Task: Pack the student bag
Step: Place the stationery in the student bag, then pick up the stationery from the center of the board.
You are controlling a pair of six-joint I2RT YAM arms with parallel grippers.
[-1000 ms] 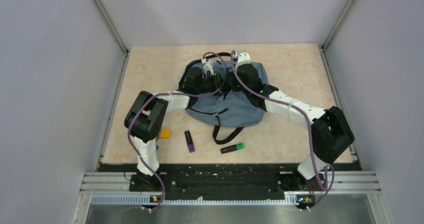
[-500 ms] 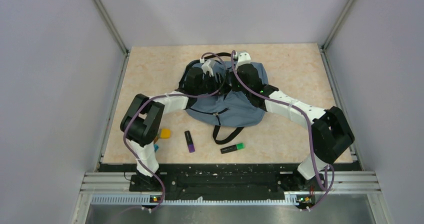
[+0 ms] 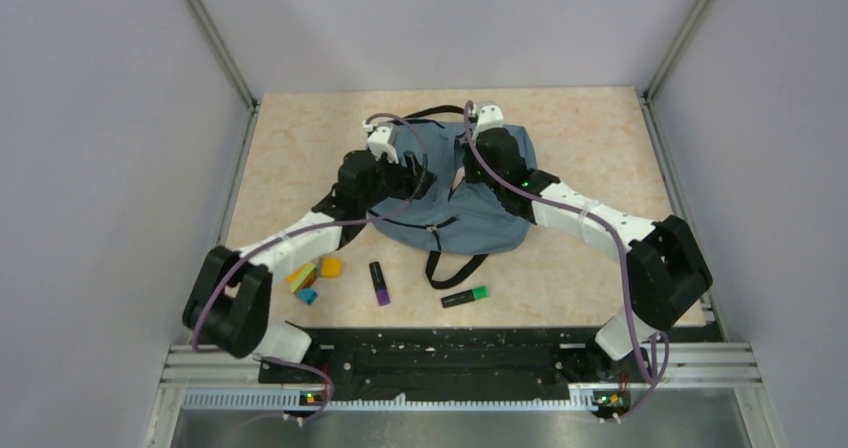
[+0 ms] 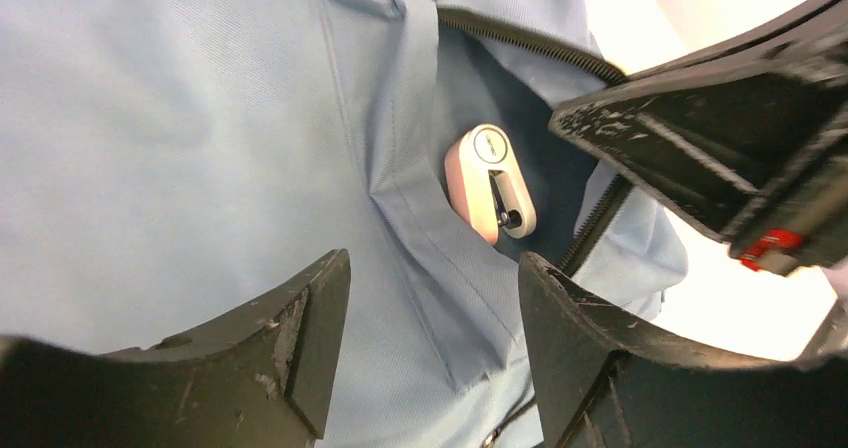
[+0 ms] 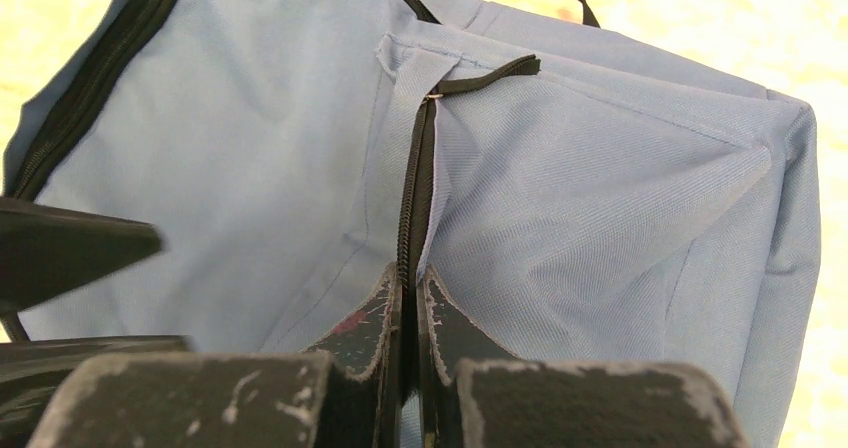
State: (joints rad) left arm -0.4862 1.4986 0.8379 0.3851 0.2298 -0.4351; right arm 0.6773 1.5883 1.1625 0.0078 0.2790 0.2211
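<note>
1. Student bag (image 3: 455, 218) lies mid-table toward the far side, its mouth unzipped.
2. Left gripper (image 4: 430, 268) hangs over the mouth, jaws apart and empty. A pale pink gadget (image 4: 490, 183) sits inside. Lift straight out, clear of the fabric.
3. Purple marker (image 3: 379, 282) looks like the nearest next pick.
4. Right gripper (image 5: 410, 283), clamped on the zipper seam (image 5: 418, 188), should hold the mouth wide.

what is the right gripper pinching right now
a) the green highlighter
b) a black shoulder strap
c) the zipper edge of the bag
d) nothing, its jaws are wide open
c: in the right wrist view the right gripper has its fingers closed together on the zipper edge of the student bag, with blue fabric running up out of the jaws.
</note>
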